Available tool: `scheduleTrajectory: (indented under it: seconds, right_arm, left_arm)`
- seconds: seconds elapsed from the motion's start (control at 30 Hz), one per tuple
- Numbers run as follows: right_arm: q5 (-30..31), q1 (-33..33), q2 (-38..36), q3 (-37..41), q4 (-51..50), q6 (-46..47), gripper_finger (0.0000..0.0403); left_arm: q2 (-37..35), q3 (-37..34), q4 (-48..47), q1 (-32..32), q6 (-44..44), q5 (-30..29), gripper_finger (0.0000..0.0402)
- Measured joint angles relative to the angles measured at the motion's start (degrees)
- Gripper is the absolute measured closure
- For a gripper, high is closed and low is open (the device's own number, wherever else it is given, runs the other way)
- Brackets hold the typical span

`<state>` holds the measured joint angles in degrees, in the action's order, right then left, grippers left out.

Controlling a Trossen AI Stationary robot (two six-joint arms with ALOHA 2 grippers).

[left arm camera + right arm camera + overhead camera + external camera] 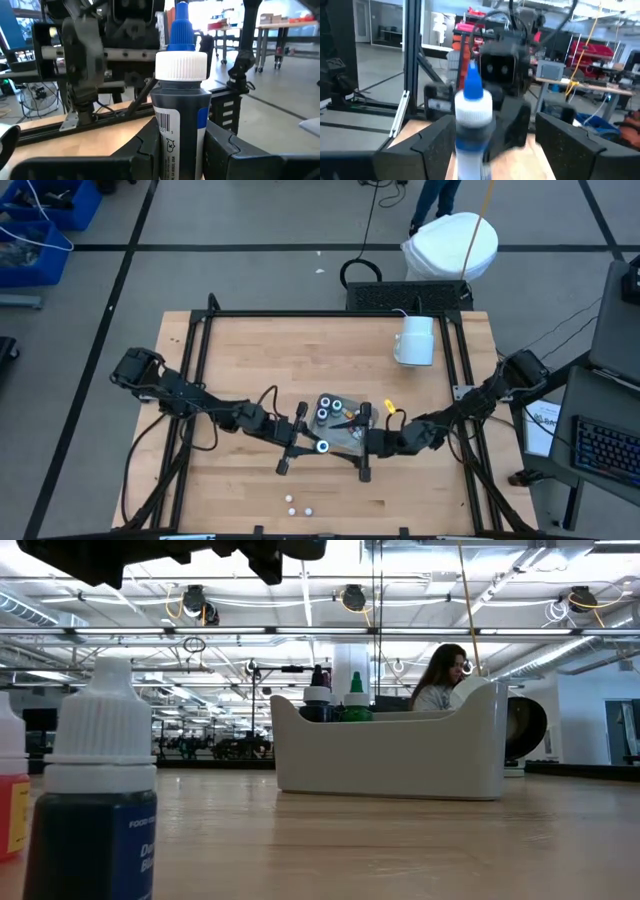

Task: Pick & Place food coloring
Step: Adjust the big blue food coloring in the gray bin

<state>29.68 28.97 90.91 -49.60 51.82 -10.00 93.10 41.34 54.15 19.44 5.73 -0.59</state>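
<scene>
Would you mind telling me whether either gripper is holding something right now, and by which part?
The left gripper clamps a blue-tipped, white-capped bottle by its dark body, below the cap. The right gripper stands open just short of the same bottle, gripping nothing.

The wooden table (300, 370) stands on a grey floor (250, 220) crossed by dark lines, with blue crates (40, 225) at one corner and a white round seat (452, 245) just past the table's far edge. A desk with a keyboard (605, 450) sits beside the table. Across the table top, a bright hall shows white ceiling beams (400, 632), hanging lamps (352, 597) and a seated person (440, 680) behind a white tray (390, 750); farther benches (270, 30) and red equipment (592, 55) line the room.
</scene>
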Motion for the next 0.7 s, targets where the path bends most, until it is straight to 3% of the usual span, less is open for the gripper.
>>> scheduleTrajectory:
  seconds: [0.2, 0.7]
  right_arm:
    - [-5.42, -1.42, 0.01, -0.68, 0.07, 1.91, 0.0147]
    - [-11.80, -4.26, 0.01, -0.64, -1.53, 5.40, 0.0156]
  left_arm:
    - [0.00, 0.00, -0.39, 0.57, 1.38, -1.04, 0.0302]
    - [0.00, 0.00, -0.32, 0.09, 3.00, -1.11, 0.0302]
